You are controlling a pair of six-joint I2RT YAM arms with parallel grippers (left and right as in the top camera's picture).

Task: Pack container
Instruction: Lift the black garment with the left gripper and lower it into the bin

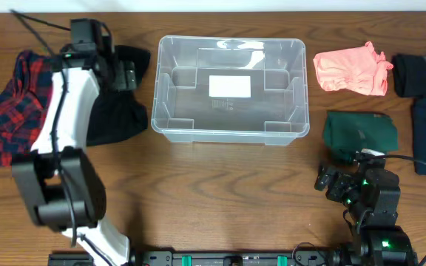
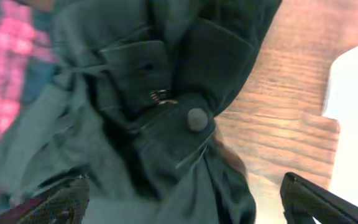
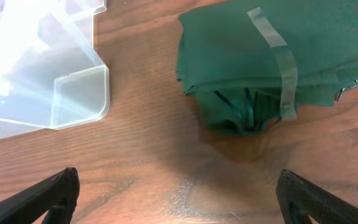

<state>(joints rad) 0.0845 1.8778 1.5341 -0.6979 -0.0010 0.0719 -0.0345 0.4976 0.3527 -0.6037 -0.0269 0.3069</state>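
Both grippers are spread wide and grip nothing. The left gripper (image 2: 185, 205) hangs over a black garment (image 1: 117, 111), clear of the cloth. The right gripper (image 3: 182, 198) hovers above the table (image 1: 220, 192), near a folded green garment (image 1: 361, 131).

At the far middle of the table the container (image 1: 156, 96) stands upright, mouth up. Its long axis runs left to right across the overhead view. It lies between the black garment on its left and a pink garment (image 1: 350, 70) on its right, apart from both. A white label (image 1: 230, 87) sits at the centre of its base, with print too small to read.

A red plaid shirt (image 1: 13, 103) lies crumpled at the left edge, against the black garment. Two dark garments (image 1: 420, 74) lie at the right edge. A strip of clear tape (image 3: 284, 62) crosses the green garment, and a round button (image 2: 197, 119) shows on the black one.
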